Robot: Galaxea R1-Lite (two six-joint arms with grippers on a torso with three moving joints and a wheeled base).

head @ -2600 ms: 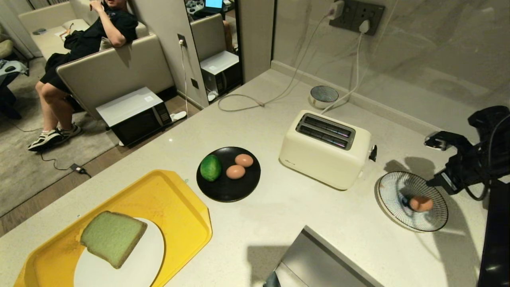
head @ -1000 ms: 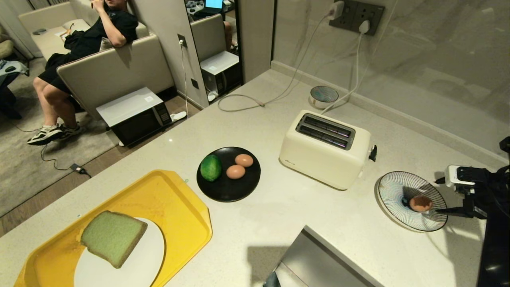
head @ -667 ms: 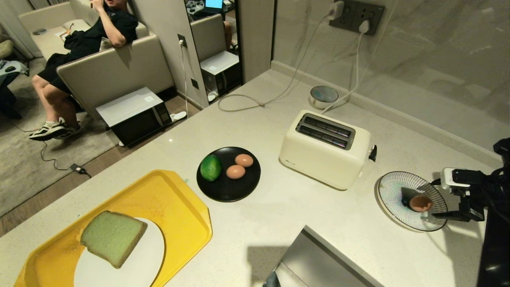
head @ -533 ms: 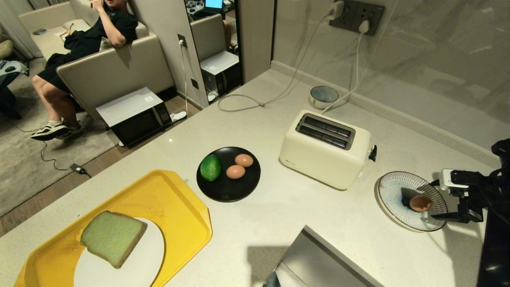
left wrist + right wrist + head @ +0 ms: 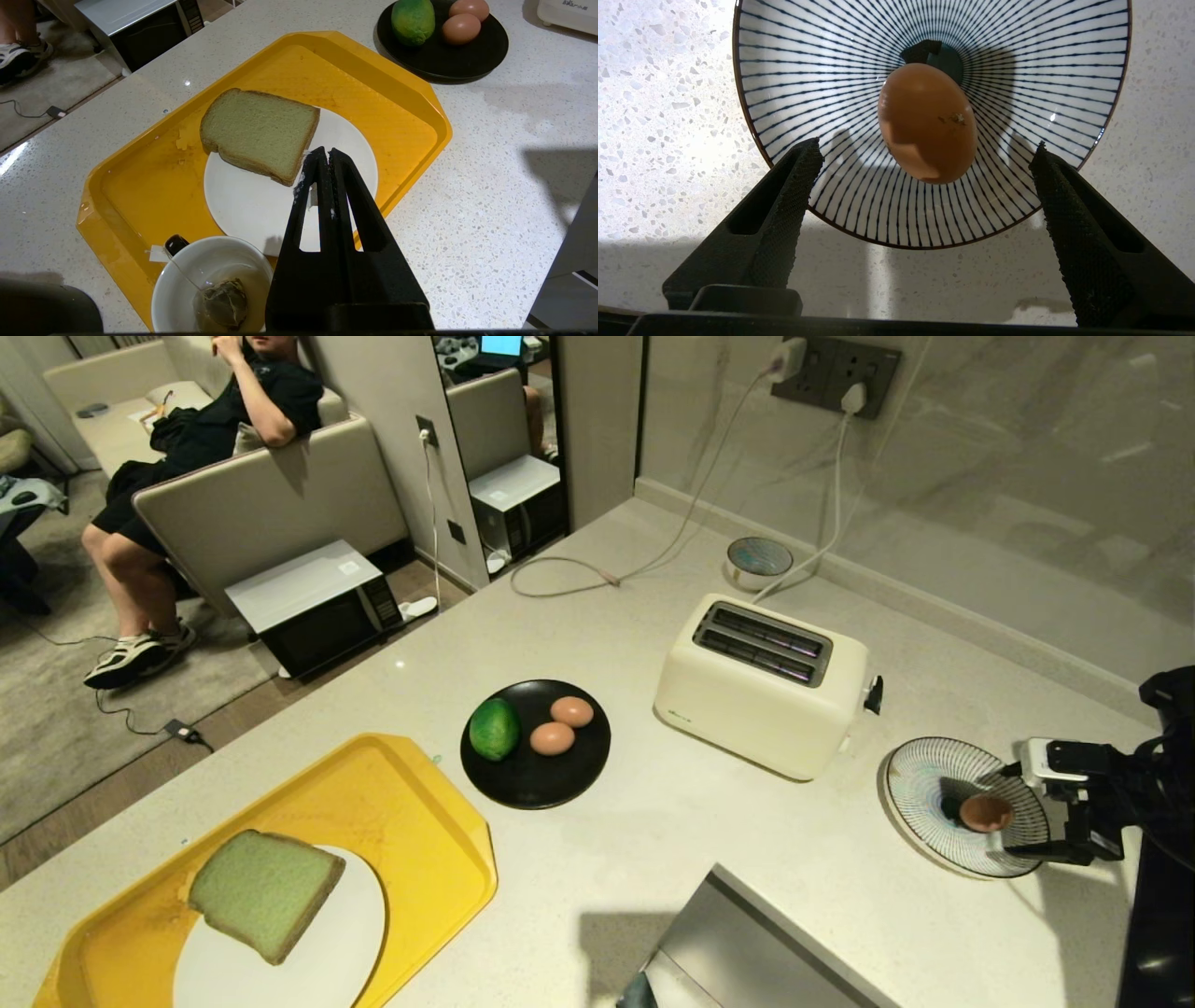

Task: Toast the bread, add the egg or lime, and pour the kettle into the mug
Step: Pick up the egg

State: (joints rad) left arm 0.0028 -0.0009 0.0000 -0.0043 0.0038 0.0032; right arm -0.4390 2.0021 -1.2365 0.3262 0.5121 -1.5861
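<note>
One egg lies in a striped bowl right of the toaster. My right gripper is open at the bowl's right rim. Its fingertips straddle the egg's near end without touching it. Two more eggs and the lime sit on a black plate. The bread rests on a white plate in a yellow tray. Well away from the bread hangs my left gripper, shut and empty. The mug stands in the tray. The kettle is partly in view.
The white mug with a tea bag stands at the tray's near corner. Cables run from wall sockets across the counter's back. A grey box edge juts in at the front. A person sits on a sofa beyond the counter.
My right arm has dropped from above the bowl to the bowl's right rim and edged left toward the egg, its jaws spreading wider. The seated person's foot has shifted.
</note>
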